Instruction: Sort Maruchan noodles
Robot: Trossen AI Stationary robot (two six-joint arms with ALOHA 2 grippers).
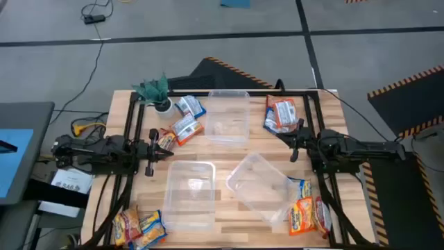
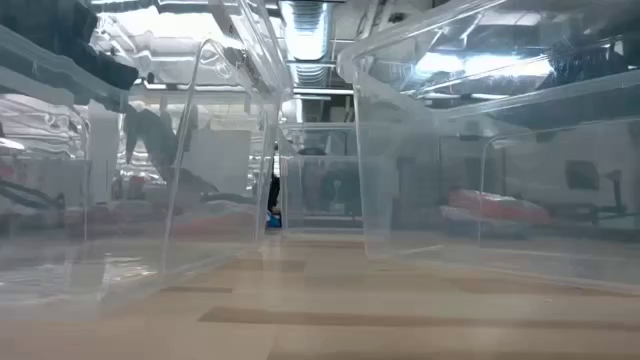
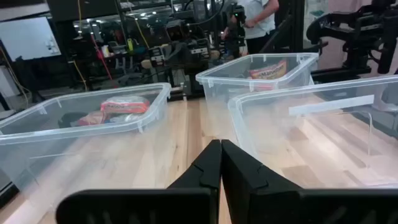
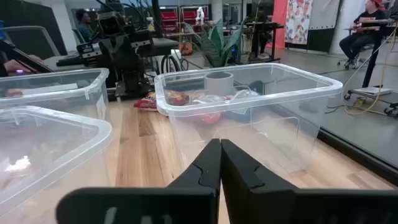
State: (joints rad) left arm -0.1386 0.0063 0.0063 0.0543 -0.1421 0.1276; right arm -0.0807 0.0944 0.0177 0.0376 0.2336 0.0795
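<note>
Shiny plastic wrappers covered every noodle packet, so I judged them light, slick and crackly, with a brittle block inside that a hard pinch could snap. The best hold looked like a short edge or the crimped end seam, with the fingers closing across the thin side.

Both arms were parked at the bench sides. The left fingers (image 1: 150, 152) were pressed together and held nothing, as the left wrist view also showed (image 3: 219, 163). The right fingers (image 1: 294, 142) were likewise together and empty.

Closest to the left fingers lay a small cluster of packets (image 1: 182, 127), just ahead of the tips and beside a green plant (image 1: 156, 89). Another packet pile (image 1: 281, 113) lay just ahead of the right fingers. Two more groups sat at the near corners: an orange-yellow pile (image 1: 139, 226) behind the left fingers and a second pile (image 1: 306, 210) behind the right.

Three clear bins filled the middle: a far bin (image 1: 227, 115), a near bin (image 1: 189, 194) and a tilted bin (image 1: 260, 186). Their rims stood well above the bench (image 1: 229, 156), so I judged any carry would need lifting over a wall first. Open wood between the bins was narrow; the corner piles sat close to the bench edge and could slide off if nudged.
</note>
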